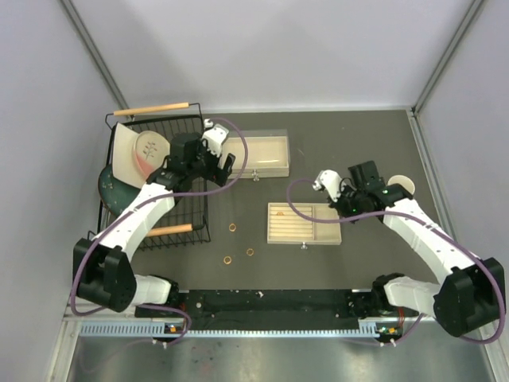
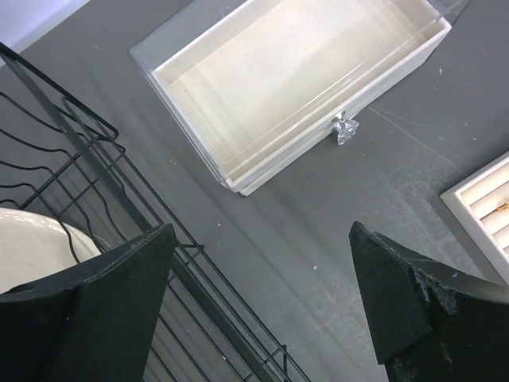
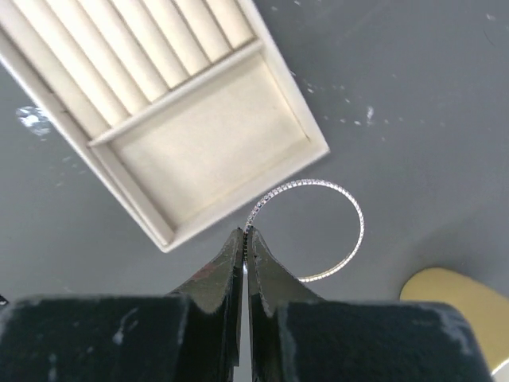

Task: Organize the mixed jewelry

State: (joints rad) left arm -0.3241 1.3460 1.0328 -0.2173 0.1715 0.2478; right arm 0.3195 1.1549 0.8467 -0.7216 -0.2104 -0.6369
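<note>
A thin silver bracelet hoop (image 3: 359, 223) sticks out from the tips of my right gripper (image 3: 246, 235), which is shut on its wire just off the corner of the beige slotted tray (image 3: 199, 159). In the top view the right gripper (image 1: 343, 208) sits at the tray's (image 1: 305, 233) right end. Three small gold rings (image 1: 231, 227) (image 1: 227, 259) (image 1: 250, 252) lie on the dark table left of the tray, and one more ring (image 1: 279, 212) rests in the tray. My left gripper (image 1: 225, 171) (image 2: 262, 227) hangs open and empty between the wire rack and the clear box.
A clear-lidded box (image 1: 266, 155) (image 2: 238, 179) with a small knob stands behind the tray. A black wire rack (image 1: 159, 231) (image 2: 79, 135) at the left holds a pale plate (image 1: 139, 151) and a green bowl (image 1: 107, 187). A yellow cup (image 1: 402, 185) (image 3: 453, 294) stands beside the right arm.
</note>
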